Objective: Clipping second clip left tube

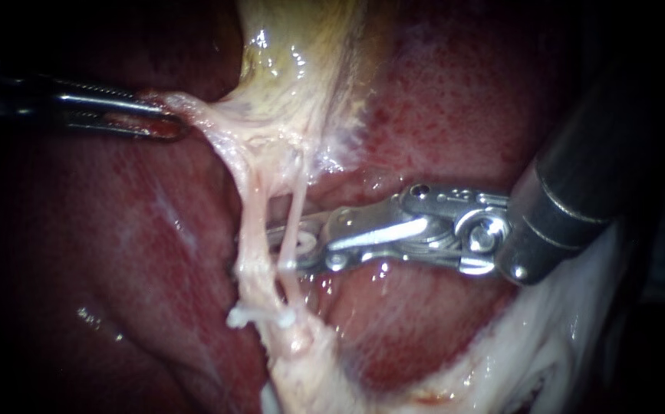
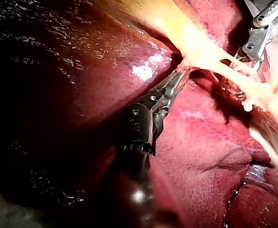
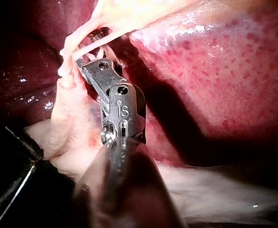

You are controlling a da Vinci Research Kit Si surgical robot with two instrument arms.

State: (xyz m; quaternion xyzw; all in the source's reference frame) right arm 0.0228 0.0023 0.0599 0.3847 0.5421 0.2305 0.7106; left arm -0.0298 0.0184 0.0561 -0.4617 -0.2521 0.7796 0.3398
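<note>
Endoscope view: right instrument (image 1: pixel 275 247) level

Left tool (image 2: pixel 179 77) clamped on pale tissue (image 2: pixel 203 53) at end of gallbladder (image 2: pixel 165 19), liver (image 2: pixel 205 142) beside; right tool (image 2: pixel 238 66) ahead among strands (image 2: pixel 234 61).

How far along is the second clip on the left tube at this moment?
Done: one small white clip sits low on the pale left tube. In hand: the dark left instrument holds pale tissue taut; the silver right instrument has its open pincer at that tube, above the clip. Left: closing a second clip.
</note>
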